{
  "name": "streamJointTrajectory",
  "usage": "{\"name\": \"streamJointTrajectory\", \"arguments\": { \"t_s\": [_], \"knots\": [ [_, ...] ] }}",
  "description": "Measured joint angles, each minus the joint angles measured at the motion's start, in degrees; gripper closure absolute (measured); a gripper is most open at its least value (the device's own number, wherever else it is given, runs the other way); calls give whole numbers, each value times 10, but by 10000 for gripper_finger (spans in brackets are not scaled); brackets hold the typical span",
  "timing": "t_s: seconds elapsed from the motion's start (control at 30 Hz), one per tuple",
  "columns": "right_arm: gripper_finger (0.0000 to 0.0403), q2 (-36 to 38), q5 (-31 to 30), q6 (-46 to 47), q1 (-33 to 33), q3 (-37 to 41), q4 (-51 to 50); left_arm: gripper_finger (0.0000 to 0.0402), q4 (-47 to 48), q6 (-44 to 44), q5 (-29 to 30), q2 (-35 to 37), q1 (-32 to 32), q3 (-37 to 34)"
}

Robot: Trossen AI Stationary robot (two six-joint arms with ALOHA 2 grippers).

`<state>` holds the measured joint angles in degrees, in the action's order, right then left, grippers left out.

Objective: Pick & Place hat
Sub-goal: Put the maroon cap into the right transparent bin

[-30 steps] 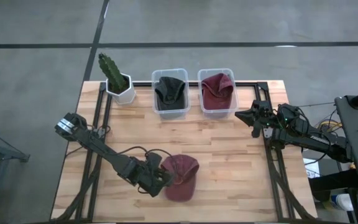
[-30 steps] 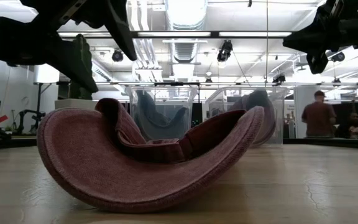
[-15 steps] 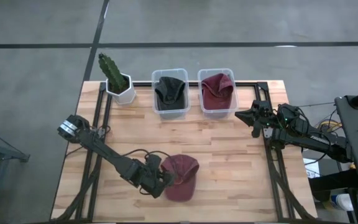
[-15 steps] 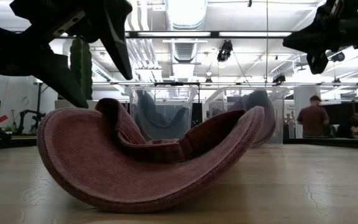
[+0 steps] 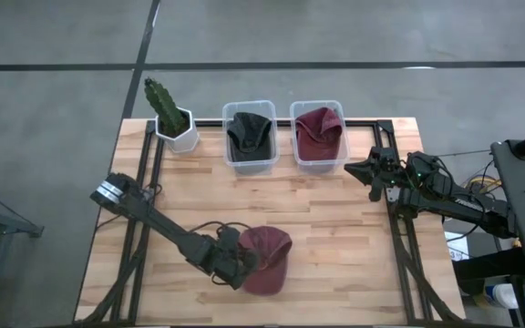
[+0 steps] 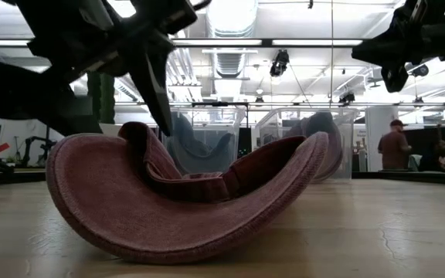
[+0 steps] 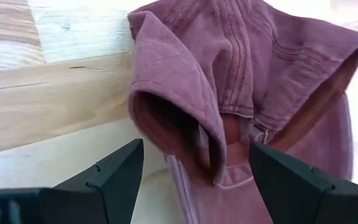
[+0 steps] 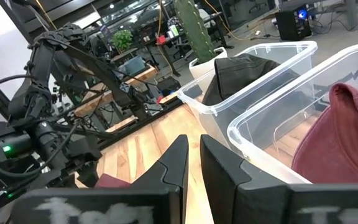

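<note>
A maroon cap (image 5: 270,260) lies crumpled on the table near its near edge, resting on its curved underside (image 6: 184,239). My left gripper (image 5: 241,264) is open at the cap's left side. In the left wrist view its fingers (image 7: 114,177) stand wide apart on either side of the cap's folded back part (image 7: 185,118), just short of it. In the low view the left gripper (image 6: 103,108) hangs low over the cap's left half. My right gripper (image 5: 372,173) is shut and waits in the air over the table's right edge.
Two clear bins stand at the far edge: one holds a dark cap (image 5: 250,135), the other a maroon cap (image 5: 318,133). A cactus in a white pot (image 5: 173,120) stands at the far left corner. Bare wood lies between the bins and the cap.
My left gripper has come down and edged toward the cap, staying open. The cap has not moved. My right arm has kept still.
</note>
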<state>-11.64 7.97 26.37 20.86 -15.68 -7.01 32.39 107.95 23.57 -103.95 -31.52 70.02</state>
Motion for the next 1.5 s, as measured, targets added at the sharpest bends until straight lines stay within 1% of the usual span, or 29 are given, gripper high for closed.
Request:
{"name": "streamJointTrajectory", "arguments": {
  "t_s": [0.37,0.43,0.5,0.57,0.63,0.7,0.9,0.93,0.97,1.13,1.23,1.3,1.37,1.5],
  "knots": [
    [364,-1,0,0,0,5,-1,120,-33,2,0,-46,14,0],
    [364,-1,0,0,0,6,-4,126,-42,4,-1,-53,14,0],
    [364,-1,0,0,0,6,-7,139,-48,4,0,-58,15,0],
    [364,-1,0,0,0,6,-10,163,-53,12,3,-61,15,0],
    [364,-1,0,1,0,7,-13,194,-54,24,4,-64,15,0],
    [364,-1,0,4,0,7,-14,231,-55,33,5,-65,15,0],
    [364,-1,0,6,0,7,-14,361,-65,39,17,-66,15,0],
    [364,-1,0,6,0,7,-14,380,-65,40,20,-66,15,0],
    [364,-1,0,7,0,7,-14,387,-65,40,23,-66,15,0],
    [364,-1,0,7,0,7,-14,389,-76,35,43,-60,15,0],
    [364,-1,0,9,0,7,-14,392,-75,18,70,-44,15,0],
    [364,-1,9,29,0,7,-13,392,-74,3,92,-30,15,0],
    [364,-1,31,35,0,7,-9,392,-71,-7,122,-14,16,0],
    [364,-1,114,37,0,7,20,392,-67,-48,179,21,18,0]
  ]
}}
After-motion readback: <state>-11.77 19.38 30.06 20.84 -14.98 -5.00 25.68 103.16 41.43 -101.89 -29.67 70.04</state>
